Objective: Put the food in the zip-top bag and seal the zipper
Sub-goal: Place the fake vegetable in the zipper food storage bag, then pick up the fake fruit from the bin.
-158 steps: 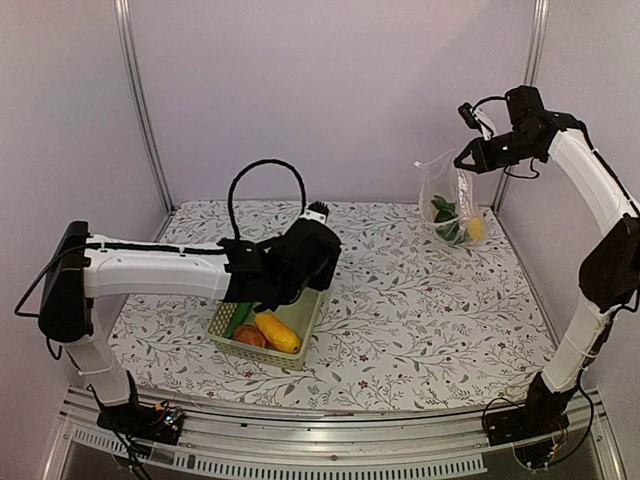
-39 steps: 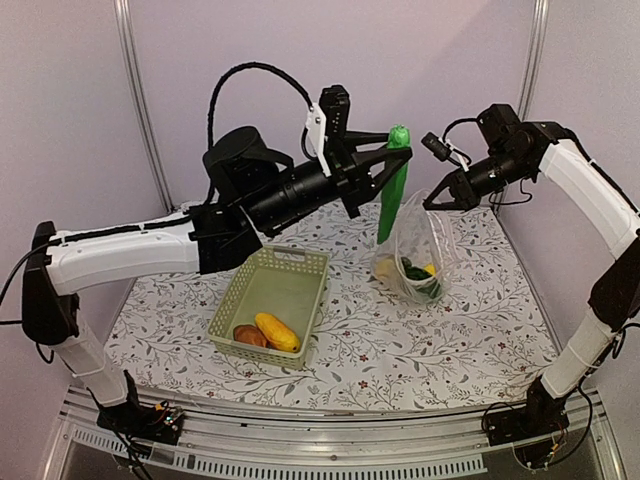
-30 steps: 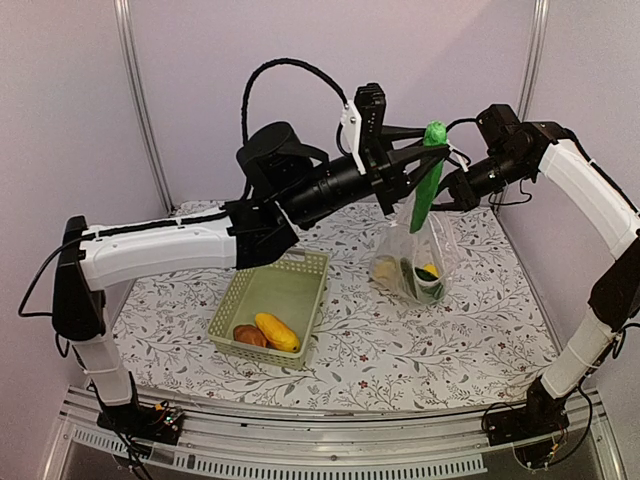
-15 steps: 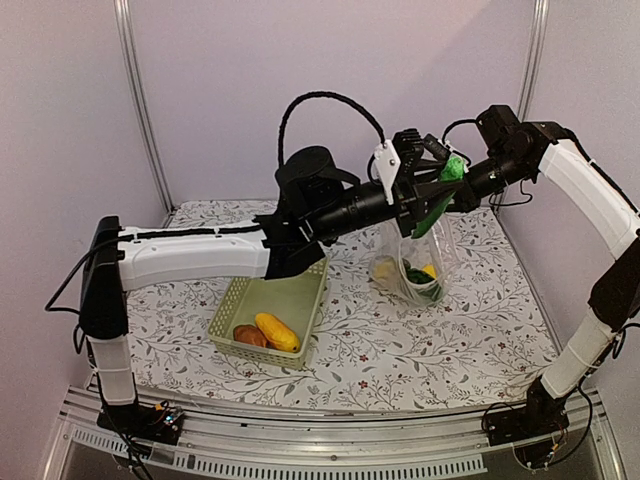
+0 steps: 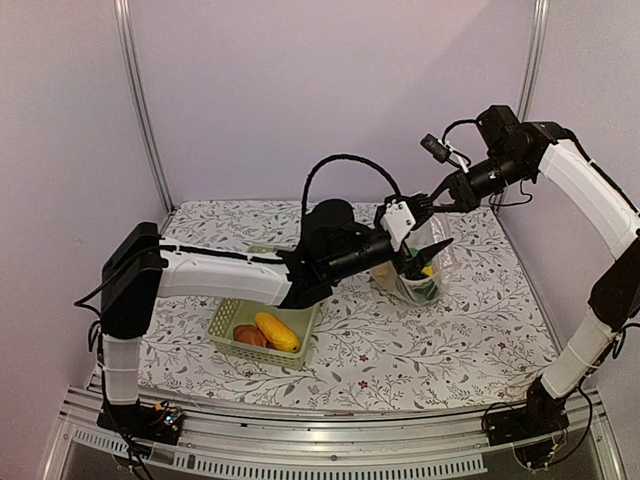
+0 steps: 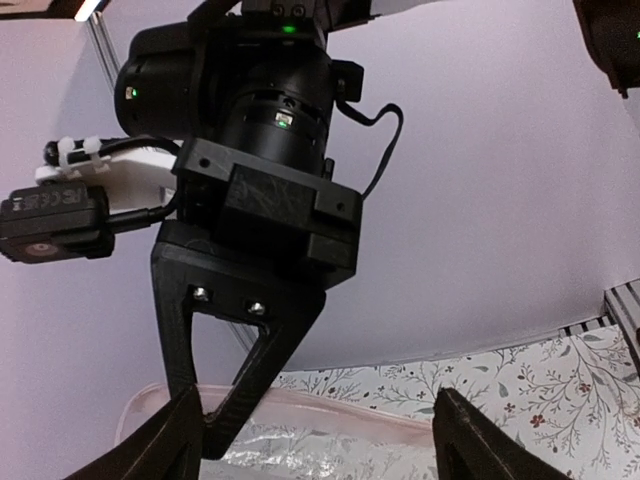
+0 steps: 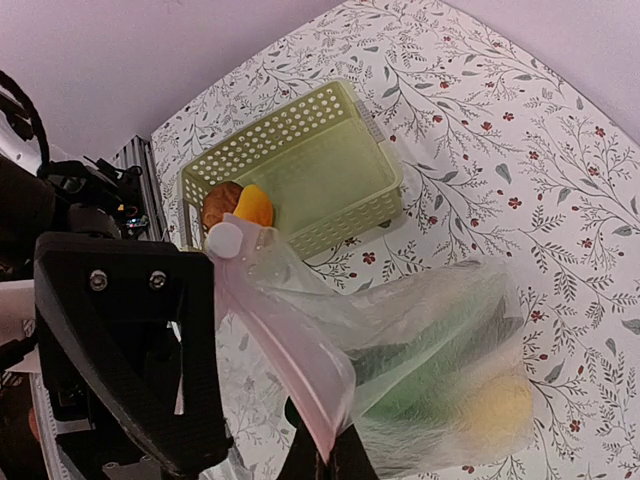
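Top external view is showing the left gripper [image 5: 428,254] hanging wide open and empty over the bag [image 5: 388,272]. The right gripper [image 5: 440,203] is pinching its unsealed zipper [image 7: 285,360]. Cucumber [image 7: 430,350] and lemon [image 7: 495,405] are lying inside. An orange piece [image 5: 277,331] and a brown one [image 5: 248,335] are lying in the basket [image 5: 300,320].

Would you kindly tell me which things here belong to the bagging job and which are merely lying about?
Part of the job: zip-top bag, its zipper, cucumber and lemon inside it, orange-yellow piece and reddish-brown piece not yet bagged, open left claw, right claw shut on the bag's mouth.
Just lying about: green basket, floral table cover.
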{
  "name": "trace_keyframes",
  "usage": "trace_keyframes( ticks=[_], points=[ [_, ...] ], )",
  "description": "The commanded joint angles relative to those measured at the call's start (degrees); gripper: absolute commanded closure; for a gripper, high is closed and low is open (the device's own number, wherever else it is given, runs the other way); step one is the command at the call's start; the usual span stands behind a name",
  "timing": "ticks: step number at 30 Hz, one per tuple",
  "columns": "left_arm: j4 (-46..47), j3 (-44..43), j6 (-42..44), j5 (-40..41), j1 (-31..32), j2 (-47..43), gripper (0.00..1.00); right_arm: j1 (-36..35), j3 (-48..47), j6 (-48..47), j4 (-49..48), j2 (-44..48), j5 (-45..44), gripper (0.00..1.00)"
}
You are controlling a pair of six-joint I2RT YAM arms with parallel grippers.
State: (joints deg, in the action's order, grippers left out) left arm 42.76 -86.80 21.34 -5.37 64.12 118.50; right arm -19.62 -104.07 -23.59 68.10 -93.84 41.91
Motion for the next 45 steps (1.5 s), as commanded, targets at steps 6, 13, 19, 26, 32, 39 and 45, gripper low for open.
trace_keyframes(
  ticks=[6, 13, 19, 26, 32, 39, 45],
  points=[
    [1.2, 0.6, -0.6, 2.3, 3.0, -10.8, 0.20, -0.4, 0.1, 0.7, -0.9, -0.4, 1.0, 1.00],
    [0.2, 6.3, -0.2, 11.2, 5.2, -18.5, 0.20, -0.3, -0.1, 0.5, -1.1, -1.2, 0.0, 1.00],
    [-3.4, 17.3, -1.4, 20.3, 5.8, -26.1, 0.21, -0.4, 0.4, 0.4, -1.4, -1.3, 0.2, 1.00],
    [-10.8, 28.1, -14.7, 30.4, 6.2, -31.9, 0.25, -0.3, 0.8, 0.2, -1.6, -1.8, 0.0, 1.00],
    [-34.7, 26.1, -39.7, 48.1, 6.3, -31.2, 0.28, -0.3, 2.0, 0.0, -1.9, -1.9, -0.2, 1.00],
    [-58.6, 25.0, -76.9, 51.4, 4.5, -30.0, 0.34, -0.4, 2.5, -0.2, -2.1, -1.7, -0.3, 1.00],
    [-75.2, 20.3, -100.5, 42.6, -0.4, -24.6, 0.35, -0.3, 2.5, -0.1, -1.9, -1.7, -0.1, 1.00]
  ],
)
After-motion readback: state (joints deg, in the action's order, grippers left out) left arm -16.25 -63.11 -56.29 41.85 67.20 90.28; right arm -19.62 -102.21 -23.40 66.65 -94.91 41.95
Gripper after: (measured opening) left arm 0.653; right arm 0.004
